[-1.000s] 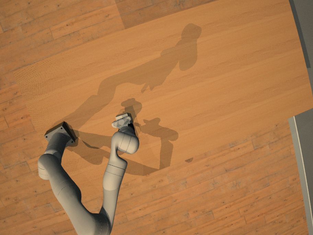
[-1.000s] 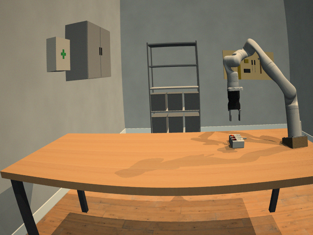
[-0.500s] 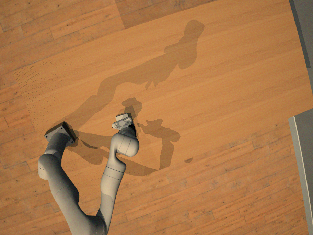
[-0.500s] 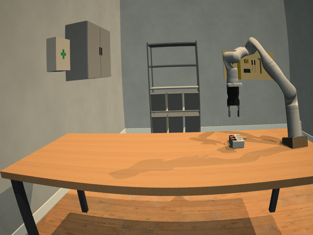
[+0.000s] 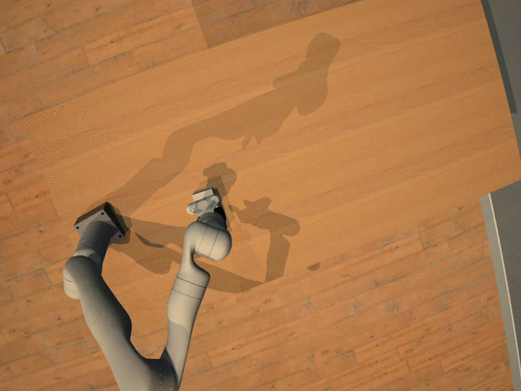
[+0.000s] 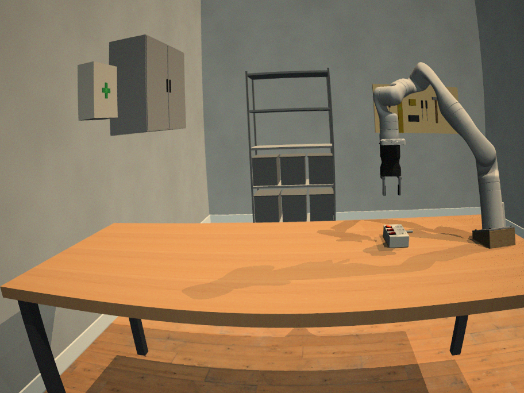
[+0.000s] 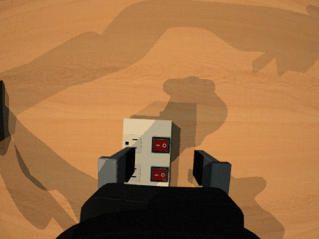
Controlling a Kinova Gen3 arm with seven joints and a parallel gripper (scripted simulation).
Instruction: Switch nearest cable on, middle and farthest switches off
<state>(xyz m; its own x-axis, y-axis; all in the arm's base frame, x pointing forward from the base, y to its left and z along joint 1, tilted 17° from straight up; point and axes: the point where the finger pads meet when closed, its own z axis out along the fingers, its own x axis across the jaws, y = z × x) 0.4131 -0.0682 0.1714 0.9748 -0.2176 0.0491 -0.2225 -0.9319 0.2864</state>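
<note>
The power strip (image 6: 395,235) is a small grey-white box lying flat on the table, right way up, with red rocker switches on top. In the wrist view the power strip (image 7: 148,152) shows two red switches, one (image 7: 161,145) farther and one (image 7: 159,175) nearer; the rest is hidden under my gripper body. I cannot tell the switch positions. A short cable stub (image 6: 409,231) leaves its right end. My gripper (image 6: 390,190) hangs open and empty well above the strip. Its fingers stand wide apart in the wrist view. In the overhead view the strip (image 5: 204,195) is mostly hidden under my wrist.
The arm's base (image 6: 493,235) is bolted to the table to the right of the strip. The table's back edge is just behind the strip. A shelf unit (image 6: 291,146) and wall cabinets (image 6: 135,86) stand off the table.
</note>
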